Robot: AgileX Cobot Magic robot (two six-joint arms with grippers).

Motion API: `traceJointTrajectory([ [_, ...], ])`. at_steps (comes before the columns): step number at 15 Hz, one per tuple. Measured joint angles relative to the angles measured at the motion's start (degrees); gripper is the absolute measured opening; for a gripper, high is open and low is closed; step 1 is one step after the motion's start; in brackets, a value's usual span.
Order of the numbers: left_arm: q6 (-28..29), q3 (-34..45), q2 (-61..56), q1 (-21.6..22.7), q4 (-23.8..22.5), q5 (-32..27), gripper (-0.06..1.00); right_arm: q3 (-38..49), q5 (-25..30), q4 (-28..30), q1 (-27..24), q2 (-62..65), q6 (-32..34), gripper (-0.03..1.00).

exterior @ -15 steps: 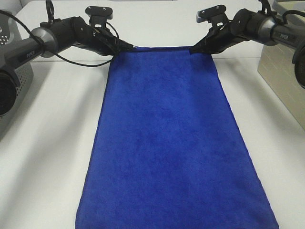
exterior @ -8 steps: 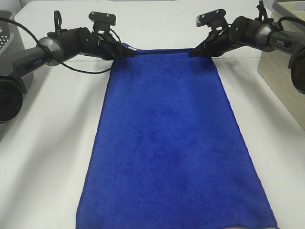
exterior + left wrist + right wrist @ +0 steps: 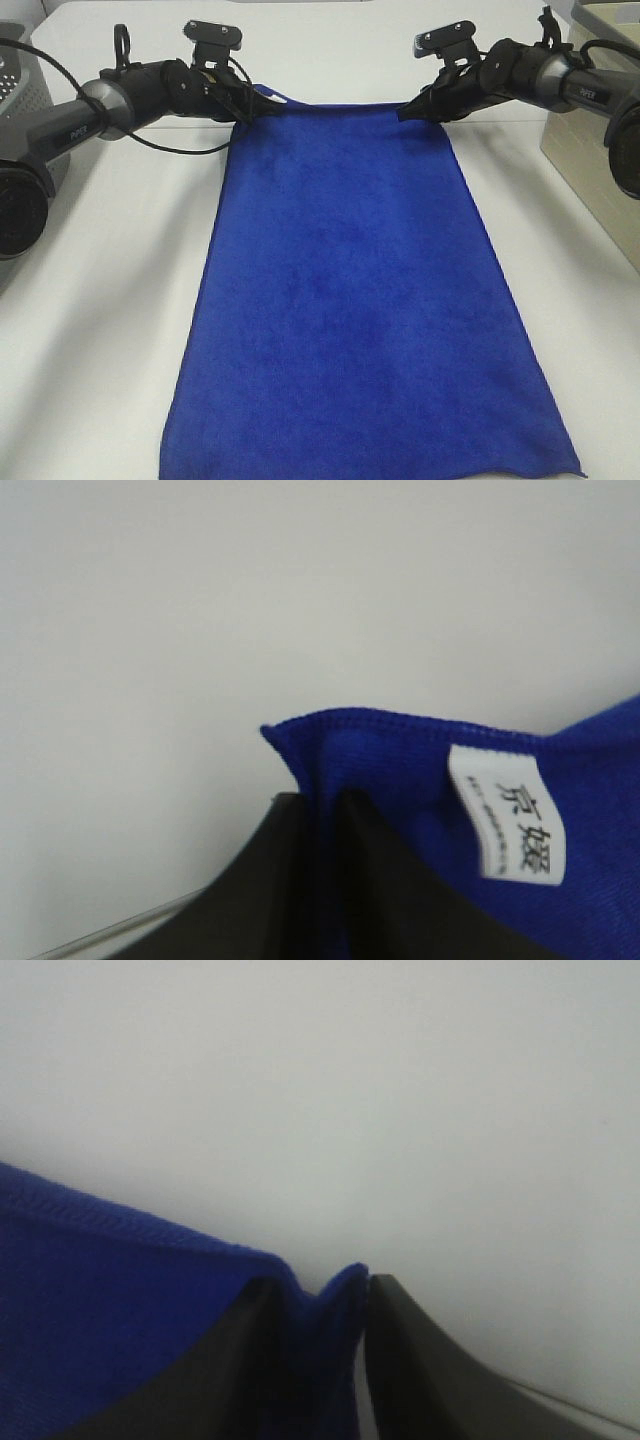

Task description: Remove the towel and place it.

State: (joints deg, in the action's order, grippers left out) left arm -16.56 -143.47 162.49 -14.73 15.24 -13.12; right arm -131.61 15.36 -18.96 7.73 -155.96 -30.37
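The royal-blue towel (image 3: 350, 300) lies spread flat along the white table (image 3: 100, 300), its long side running from near to far. My left gripper (image 3: 262, 103) is at the far left corner. In the left wrist view its fingers (image 3: 322, 810) pinch the towel (image 3: 400, 770) beside the white tag (image 3: 508, 815), and that corner stands slightly raised. At the far right corner is my right gripper (image 3: 405, 110). Its jaws (image 3: 320, 1300) stand a little apart around a fold of towel (image 3: 100, 1300), with a pale sliver showing beside one finger.
A grey perforated basket (image 3: 30, 80) stands at the left edge. A beige box (image 3: 590, 140) stands at the right edge. Black cables trail along the left arm. Bare white table lies on both sides of the towel.
Both grippers stayed about where they were at the towel's far edge. The left corner now folds up slightly. The right jaws have parted a little.
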Motion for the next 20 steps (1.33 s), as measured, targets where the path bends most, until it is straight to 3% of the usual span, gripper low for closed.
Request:
traceJointTrajectory([
  [5,0.0,0.0,0.0,0.0,-0.2,1.5,0.59,0.0,0.3,-0.2,-0.2,0.0,0.0,0.66],
  [8,0.0,0.0,-0.1,0.0,-0.2,1.2,0.66,0.0,5.3,-0.3,-0.2,0.9,0.0,0.69],
  [9,0.0,0.0,-0.6,0.0,-0.2,-1.0,0.66,0.1,9.9,-0.3,-0.2,3.2,0.0,0.7],
  [12,3.5,0.0,-7.7,0.0,-2.0,-21.0,0.66,0.1,25.9,-0.4,-0.2,11.6,1.1,0.7],
  [16,12.0,-0.1,-17.3,0.0,-10.9,-47.1,0.67,0.1,45.5,1.0,-0.2,19.7,9.1,0.7],
  [18,13.3,-0.1,-20.1,0.1,-12.7,-53.8,0.67,0.1,49.4,4.1,-0.2,23.3,12.5,0.7],
  [20,15.2,-0.1,-23.8,0.2,-14.0,-56.1,0.67,0.1,52.2,9.2,-0.2,28.4,16.6,0.7],
])
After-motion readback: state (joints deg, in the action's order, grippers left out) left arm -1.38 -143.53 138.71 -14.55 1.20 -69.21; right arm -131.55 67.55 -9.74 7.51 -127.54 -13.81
